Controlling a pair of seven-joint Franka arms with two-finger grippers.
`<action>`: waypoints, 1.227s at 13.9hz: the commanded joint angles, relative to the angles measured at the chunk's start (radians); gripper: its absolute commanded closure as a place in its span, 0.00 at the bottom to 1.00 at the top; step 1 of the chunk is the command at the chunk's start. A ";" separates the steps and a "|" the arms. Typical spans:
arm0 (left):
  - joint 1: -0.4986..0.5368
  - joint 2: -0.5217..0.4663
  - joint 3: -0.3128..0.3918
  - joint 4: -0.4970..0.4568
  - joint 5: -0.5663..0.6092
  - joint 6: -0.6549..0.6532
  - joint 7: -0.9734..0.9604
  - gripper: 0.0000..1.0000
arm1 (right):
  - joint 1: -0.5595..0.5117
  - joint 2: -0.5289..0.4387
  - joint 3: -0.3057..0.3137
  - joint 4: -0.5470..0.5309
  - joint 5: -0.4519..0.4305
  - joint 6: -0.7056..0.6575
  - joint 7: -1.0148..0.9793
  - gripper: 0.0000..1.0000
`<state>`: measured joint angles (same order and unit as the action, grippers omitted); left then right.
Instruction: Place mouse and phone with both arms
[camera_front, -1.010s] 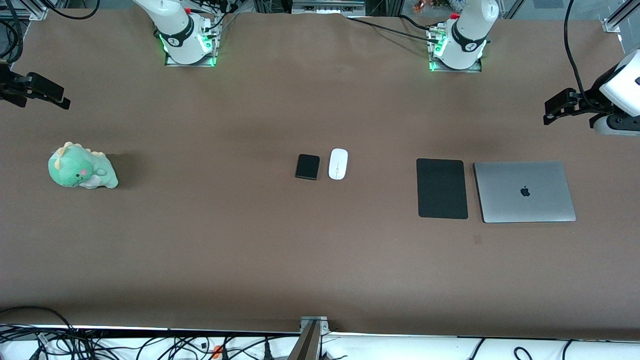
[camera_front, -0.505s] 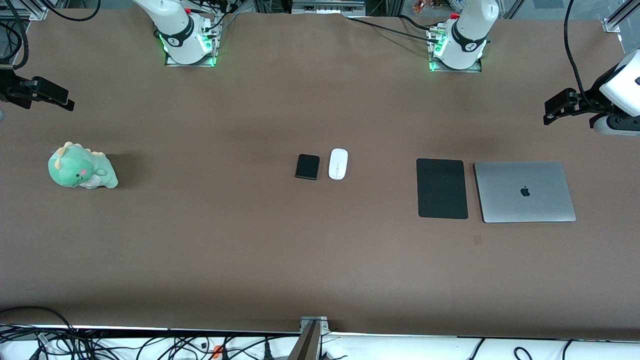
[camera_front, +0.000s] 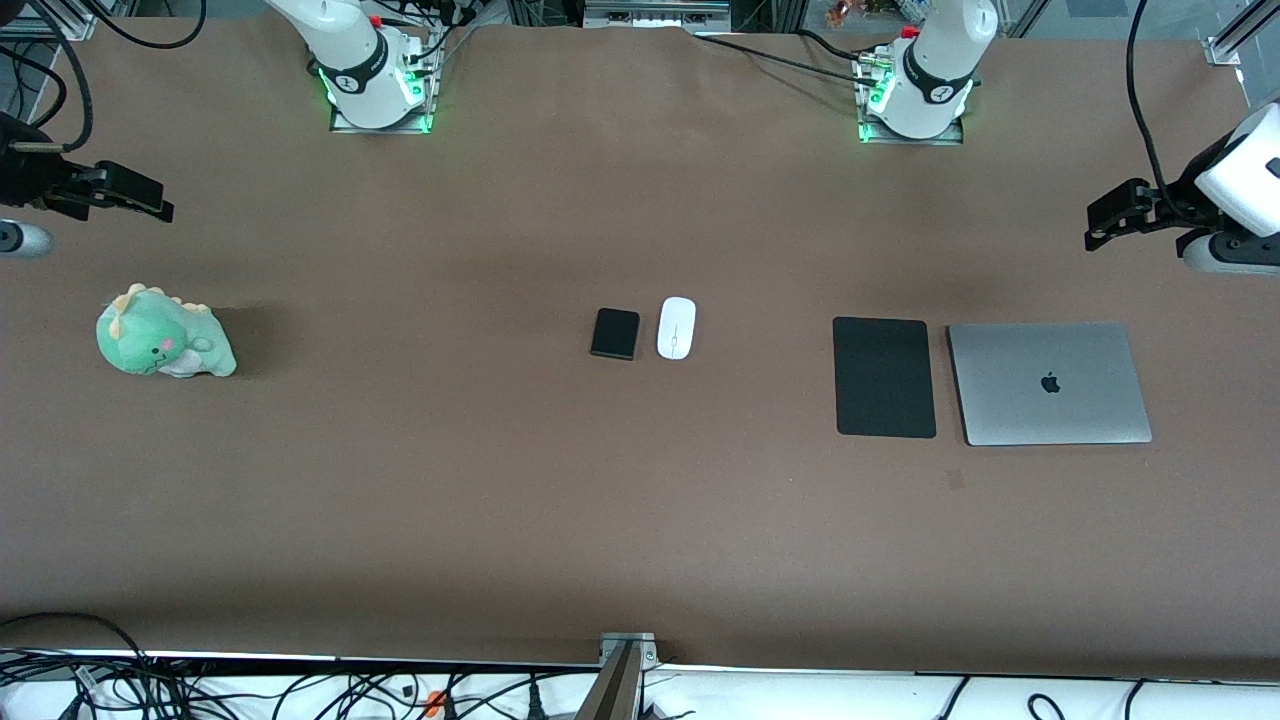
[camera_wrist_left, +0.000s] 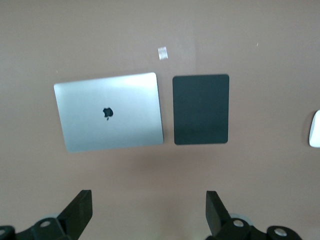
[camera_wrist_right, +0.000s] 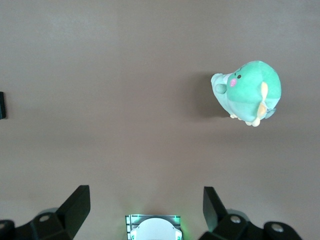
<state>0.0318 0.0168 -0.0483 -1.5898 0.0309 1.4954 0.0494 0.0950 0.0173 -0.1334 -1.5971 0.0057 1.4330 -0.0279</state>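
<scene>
White mouse (camera_front: 677, 341) and black phone (camera_front: 615, 333) lie side by side at frame centre (apart from both arms). Left gripper (camera_wrist_left: 149, 212), upper right edge, and right gripper (camera_wrist_right: 146, 207), upper left edge, both gape wide, empty.

Right hand (camera_wrist_right: 145, 205): fingers spread wide, nothing between them, high over the bench (camera_wrist_right: 110, 75).
Plush dinosaur (camera_wrist_right: 248, 92): green, lying on bare brown bench.
Phone (camera_wrist_right: 2, 105): black sliver at frame edge.
Arm base (camera_wrist_right: 153, 227): green-lit.

A glossy white oval mouse (camera_front: 677, 327) and small black phone (camera_front: 615, 333) are lying on the brown desk (camera_front: 450, 480). A matte black pad (camera_front: 884, 377), silver laptop (camera_front: 1049, 383) and green plush dinosaur (camera_front: 163, 333) are showing too.
</scene>
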 joint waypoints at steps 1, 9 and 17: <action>-0.029 0.057 -0.002 0.019 -0.002 -0.082 0.021 0.00 | 0.014 0.003 -0.002 0.006 -0.001 -0.017 -0.004 0.00; -0.148 0.221 -0.002 -0.001 -0.127 -0.009 -0.052 0.00 | 0.041 0.024 -0.002 0.003 0.000 -0.040 0.005 0.00; -0.429 0.394 -0.007 -0.019 -0.128 0.339 -0.354 0.00 | 0.084 0.125 0.000 0.009 0.059 0.027 0.008 0.00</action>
<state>-0.3501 0.3877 -0.0683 -1.6088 -0.0842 1.7835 -0.2589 0.1604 0.1151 -0.1313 -1.5982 0.0483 1.4321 -0.0274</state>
